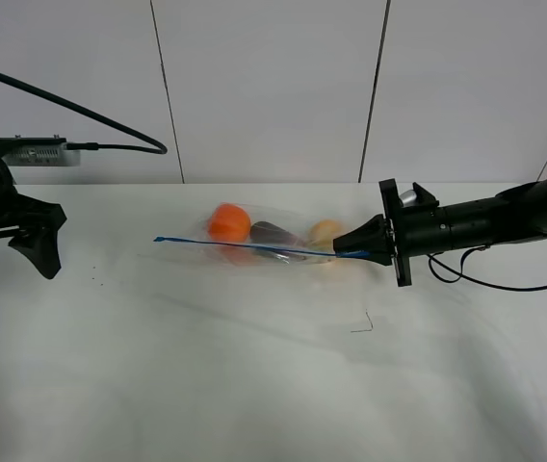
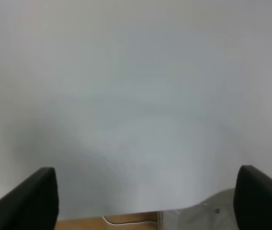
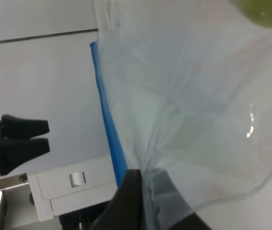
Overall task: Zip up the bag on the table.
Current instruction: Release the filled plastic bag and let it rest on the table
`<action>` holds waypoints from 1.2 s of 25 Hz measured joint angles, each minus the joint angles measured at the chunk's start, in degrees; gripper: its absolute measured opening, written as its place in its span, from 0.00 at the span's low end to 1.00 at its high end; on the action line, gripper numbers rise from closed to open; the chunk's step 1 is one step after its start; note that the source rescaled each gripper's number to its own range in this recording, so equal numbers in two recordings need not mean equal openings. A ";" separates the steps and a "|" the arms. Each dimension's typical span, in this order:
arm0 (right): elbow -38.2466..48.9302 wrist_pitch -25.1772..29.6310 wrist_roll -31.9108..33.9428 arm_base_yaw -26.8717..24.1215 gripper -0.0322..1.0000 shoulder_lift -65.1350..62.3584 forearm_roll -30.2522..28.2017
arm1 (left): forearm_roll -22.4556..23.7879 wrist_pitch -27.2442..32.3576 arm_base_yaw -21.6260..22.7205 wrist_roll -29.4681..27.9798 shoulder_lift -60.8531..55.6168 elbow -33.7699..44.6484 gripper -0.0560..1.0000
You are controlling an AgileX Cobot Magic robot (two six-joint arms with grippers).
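Right fingers (image 1: 368,242) tight on blue zipper (image 1: 189,242) of the bag (image 1: 288,223); left fingers (image 1: 44,246) wide apart, empty

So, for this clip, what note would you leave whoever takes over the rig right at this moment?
Left pincer: open, empty, at the table's left side, well clear of the bag.
Right pincer: shut on the bag at the right end of its blue zipper strip.
Bag lies mid-table, fruit inside, strip along its near edge.
Done: one end gripped; whether any of the strip is sealed cannot be told.
To do: probably steady the other end and run along the strip to close it.
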 joint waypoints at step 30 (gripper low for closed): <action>0.00 0.00 0.00 0.00 0.03 0.00 -0.12 | 0.00 -6.65 0.00 0.23 -59.89 40.51 0.99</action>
